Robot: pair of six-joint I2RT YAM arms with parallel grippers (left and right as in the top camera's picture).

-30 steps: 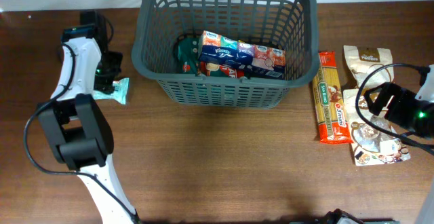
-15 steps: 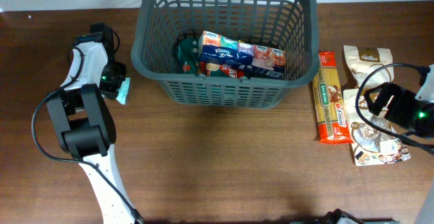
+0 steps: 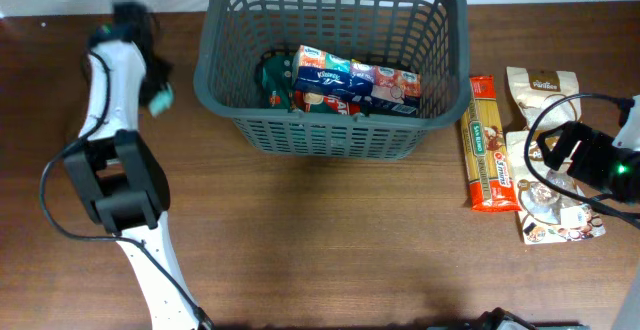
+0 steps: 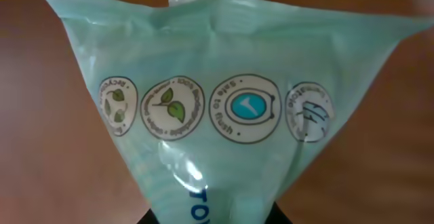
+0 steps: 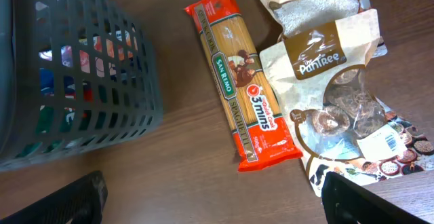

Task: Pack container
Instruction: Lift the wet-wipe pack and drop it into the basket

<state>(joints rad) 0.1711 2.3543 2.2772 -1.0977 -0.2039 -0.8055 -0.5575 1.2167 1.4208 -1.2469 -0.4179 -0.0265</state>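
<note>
The basket (image 3: pixel 335 120) is sitting at the far middle of the table (image 3: pixel 330 240), its long side facing the arms. It is already holding a tissue box (image 3: pixel 333 74) lying beside a row of colourful cartons (image 3: pixel 388 85), with a dark green pack (image 3: pixel 272 74) tucked against their left end.

The left gripper (image 3: pixel 153 76) is clenching a pale green packet (image 3: pixel 160 97) just left of the basket's outer wall, not over the rim. The overhead view is showing both as a blur. In the left wrist view the green packet (image 4: pixel 217 95) is filling almost the whole frame. It is narrowing downward to where the dark fingers (image 4: pixel 154 217) are pinching it at the bottom edge. A row of four round printed badges is running across its middle, and the brown tabletop is showing behind it.

The right gripper (image 5: pixel 217 203) is hanging released, with its two fingers (image 5: pixel 74 198) spread wide and only bare wood between them. It is hovering over the right side of the table, near the goods lying there. A red spaghetti pack (image 5: pixel 244 102) is lying flat just right of the basket (image 5: pixel 68 75). A beige pouch (image 5: pixel 336 88) is touching the spaghetti's right side, and a second pouch (image 5: pixel 315 0) is lying beyond it. Both pouches are resting outside the basket.
</note>
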